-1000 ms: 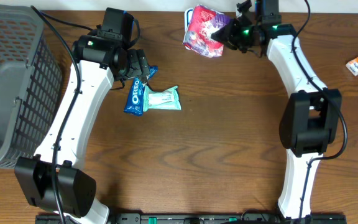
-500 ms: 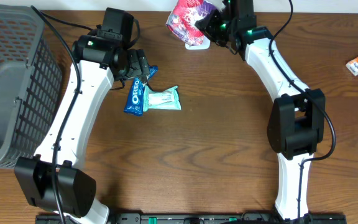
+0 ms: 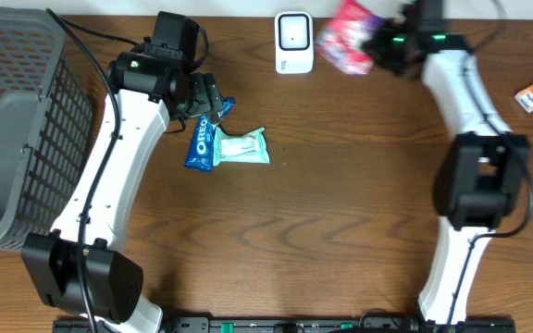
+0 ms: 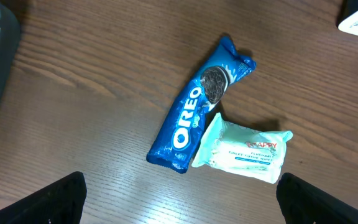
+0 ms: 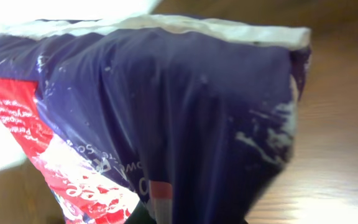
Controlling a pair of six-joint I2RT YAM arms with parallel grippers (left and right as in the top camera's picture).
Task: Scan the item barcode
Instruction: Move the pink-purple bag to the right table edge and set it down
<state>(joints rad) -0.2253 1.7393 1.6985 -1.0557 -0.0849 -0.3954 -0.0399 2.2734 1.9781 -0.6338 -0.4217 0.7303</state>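
While your right jaws were pinched tight on the pink-and-purple snack bag (image 3: 348,48), that bag sat at about one o'clock in the overhead view. It was just to the three o'clock side of the white scanner (image 3: 293,42) and apart from it. In the right wrist view the bag filled nearly the whole frame with crinkled purple film and red-and-white print, and no barcode could be made out there.

I judged the step in hand to be carrying the bag away from the scanner. To do it well, you needed to carry the bag toward three o'clock, to the right side of the table. You then had to lower the bag and set it down by the orange packet; its turn over the scanner was already past. Which side carried the code could not be told.

Your left jaws were spread wide and empty, hovering over the Oreo pack (image 4: 197,112) and the pale green tissue pack (image 4: 244,152), which lay touching on the tabletop (image 3: 340,203) at about ten o'clock. That arm had no part in this step.
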